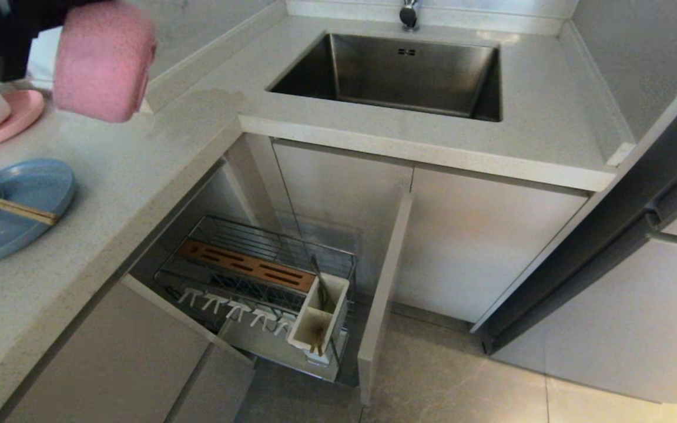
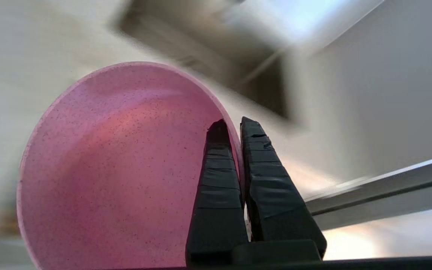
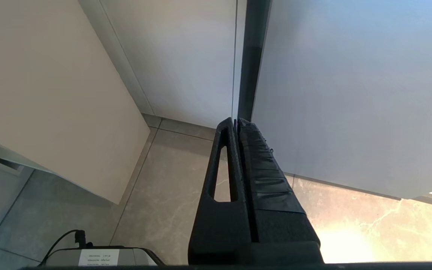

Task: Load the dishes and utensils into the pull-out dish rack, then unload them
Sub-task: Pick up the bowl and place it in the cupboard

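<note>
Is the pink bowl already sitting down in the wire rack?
No. The pink bowl hangs above the counter, its rim pinched by the left tool, while the rack below holds no bowl.

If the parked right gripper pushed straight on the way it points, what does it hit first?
Probably the dark gap between the two pale cabinet fronts ahead. The right gripper is shut, nothing nearer shows in line, though depth is hard to judge.

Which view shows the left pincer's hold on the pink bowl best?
Left wrist view: the left pincer pinches the pink bowl by its rim. Head view shows only the bowl's outside; right wrist view shows nothing of it.
</note>
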